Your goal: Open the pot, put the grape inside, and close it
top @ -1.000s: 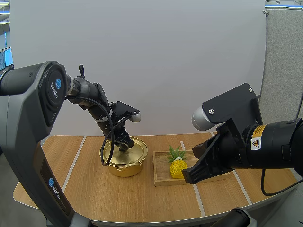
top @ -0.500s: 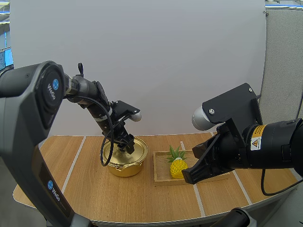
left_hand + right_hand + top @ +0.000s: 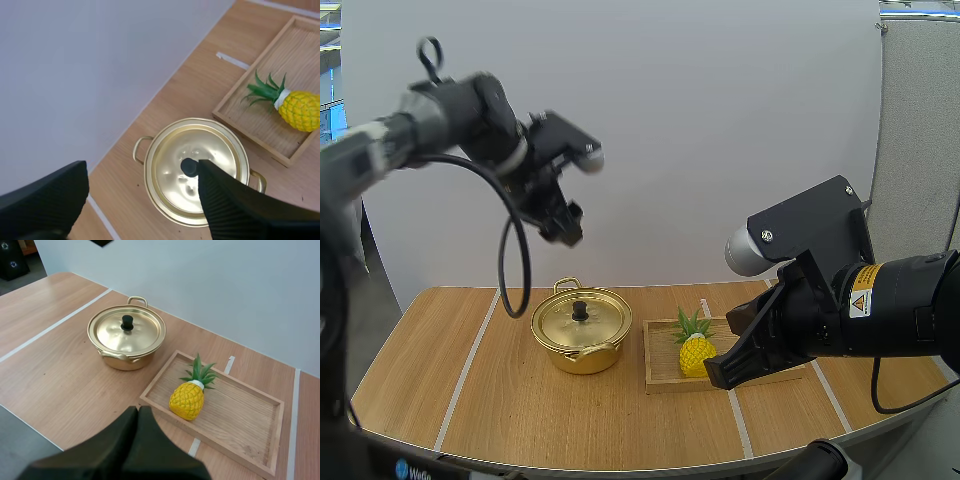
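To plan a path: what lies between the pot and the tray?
Nothing: a bare strip of table separates pot and tray, clearest in the right wrist view.

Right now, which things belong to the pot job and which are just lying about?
Job: pot, its lid, grape (out of sight now).
Lying about: pineapple, wooden tray under it.

Right arm [image 3: 905, 320] is cased in black, with grey cap [image 3: 746, 250] and yellow warning label [image 3: 863, 290] fitted; left gripper [image 3: 141, 165] fingers [image 3: 230, 205] are ribbed black.
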{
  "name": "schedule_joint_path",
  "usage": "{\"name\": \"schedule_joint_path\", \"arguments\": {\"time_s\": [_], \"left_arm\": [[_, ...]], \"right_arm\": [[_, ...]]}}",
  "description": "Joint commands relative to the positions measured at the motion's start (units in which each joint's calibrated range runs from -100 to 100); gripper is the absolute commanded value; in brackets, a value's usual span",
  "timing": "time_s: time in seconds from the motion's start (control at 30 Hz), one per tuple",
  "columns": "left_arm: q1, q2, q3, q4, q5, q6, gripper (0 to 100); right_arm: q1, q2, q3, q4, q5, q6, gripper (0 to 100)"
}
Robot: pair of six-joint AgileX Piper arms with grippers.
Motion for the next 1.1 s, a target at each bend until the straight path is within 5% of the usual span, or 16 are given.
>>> {"name": "schedule_joint_path", "arguments": {"time_s": [0.0,0.6,0.83,1.07], "left_arm": [[-0.13,-7.2,-1.7,0.5,2.9,-1.0,100],[-0.13,-37.5,-1.8,0.5,10.4,-11.9,100],[-0.13,-40.3,-1.8,-0.4,10.4,-14.7,0],[-0.13,-44.4,5.0,-5.5,10.4,-15.5,0]], "right_arm": [[-0.2,-0.5,0.2,-0.3,0.2,0.2,0],[-1.5,-0.5,0.2,-0.3,0.2,0.2,0],[-4.4,-0.5,0.2,-0.3,0.2,0.2,0],[-7.7,-1.9,0.2,-0.3,-1.1,0.2,0]]}}
